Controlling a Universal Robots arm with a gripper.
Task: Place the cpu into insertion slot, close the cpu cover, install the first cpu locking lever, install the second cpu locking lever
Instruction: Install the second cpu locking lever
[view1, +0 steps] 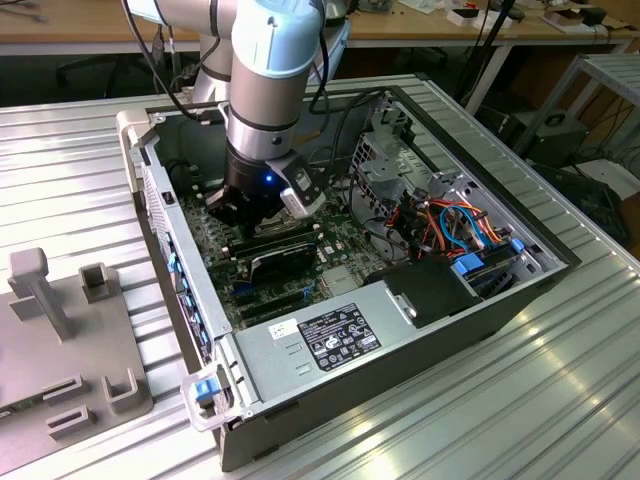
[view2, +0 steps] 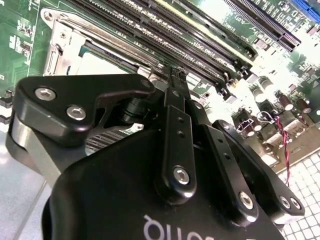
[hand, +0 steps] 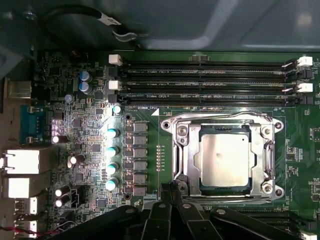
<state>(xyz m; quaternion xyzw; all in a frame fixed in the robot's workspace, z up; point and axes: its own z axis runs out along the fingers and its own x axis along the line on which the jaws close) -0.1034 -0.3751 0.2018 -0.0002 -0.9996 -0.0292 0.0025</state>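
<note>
First wrist view: cpu (hand: 224, 161) seated under cpu cover (hand: 186, 159) — jaws shut, empty, at its edge.

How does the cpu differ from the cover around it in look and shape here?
In the first wrist view the cpu is a solid square with a pale, silvery-beige top, while the cpu cover is a darker metal frame with a large square window. The cpu fills that window; the cover surrounds it, lying flat over the insertion slot. Both are square and lie level with the green board.
</note>
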